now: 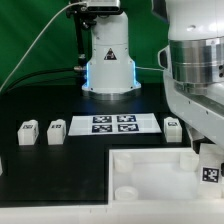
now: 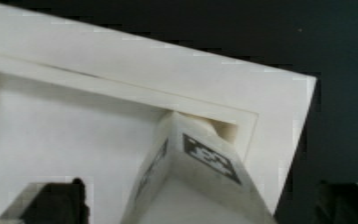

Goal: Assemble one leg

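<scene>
One leg (image 2: 202, 165), a small white post with a black-and-white tag, stands in the corner socket of the large white tray-like piece (image 2: 140, 70). In the exterior view this leg (image 1: 210, 173) is at the tray's (image 1: 150, 168) near corner on the exterior view's right. My gripper (image 2: 197, 205) straddles it and also shows in the exterior view (image 1: 207, 158). The dark fingers (image 2: 55, 200) stand on either side of the leg with a gap showing, so the gripper is open. Three more legs stand on the black table: two (image 1: 27, 131) (image 1: 56, 131) at the left, one (image 1: 172, 127) at the right.
The marker board (image 1: 112, 123) lies in the middle of the table behind the tray. The robot's base (image 1: 108, 60) stands at the back. The arm's white body (image 1: 195, 70) fills the exterior view's right side.
</scene>
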Robot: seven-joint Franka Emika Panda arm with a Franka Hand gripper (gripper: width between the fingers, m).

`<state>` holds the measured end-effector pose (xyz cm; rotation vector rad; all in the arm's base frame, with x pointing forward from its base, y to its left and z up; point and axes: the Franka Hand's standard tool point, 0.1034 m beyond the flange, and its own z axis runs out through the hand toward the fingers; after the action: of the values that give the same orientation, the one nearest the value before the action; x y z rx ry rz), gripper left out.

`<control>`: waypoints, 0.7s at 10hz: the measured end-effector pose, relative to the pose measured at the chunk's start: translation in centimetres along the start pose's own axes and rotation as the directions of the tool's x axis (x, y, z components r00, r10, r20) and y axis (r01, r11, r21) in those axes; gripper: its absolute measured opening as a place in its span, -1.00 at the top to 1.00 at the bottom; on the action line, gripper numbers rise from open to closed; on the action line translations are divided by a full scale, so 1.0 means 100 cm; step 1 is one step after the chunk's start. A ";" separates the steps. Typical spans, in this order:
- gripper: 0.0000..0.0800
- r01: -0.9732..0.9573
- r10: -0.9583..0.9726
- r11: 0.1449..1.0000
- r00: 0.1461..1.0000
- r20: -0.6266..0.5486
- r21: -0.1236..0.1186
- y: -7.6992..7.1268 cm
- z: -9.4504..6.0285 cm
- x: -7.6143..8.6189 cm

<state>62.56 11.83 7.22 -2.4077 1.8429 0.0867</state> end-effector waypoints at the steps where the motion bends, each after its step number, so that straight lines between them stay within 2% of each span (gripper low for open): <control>1: -0.62 0.094 -0.094 0.996 0.996 0.000 0.000 0.000 0.000 0.000; 3: -0.62 0.315 -0.315 0.949 0.949 -0.002 -0.002 0.000 0.000 0.002; 4: -0.62 0.454 -0.454 0.891 0.891 -0.010 -0.010 0.000 0.000 0.002; 5: -0.62 0.658 -0.658 0.753 0.753 -0.020 -0.027 0.000 -0.001 0.003; 7: -0.62 0.850 -0.851 0.525 0.525 -0.021 -0.038 -0.003 -0.003 0.002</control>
<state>62.94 11.69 7.53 -3.0279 0.4413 -0.0274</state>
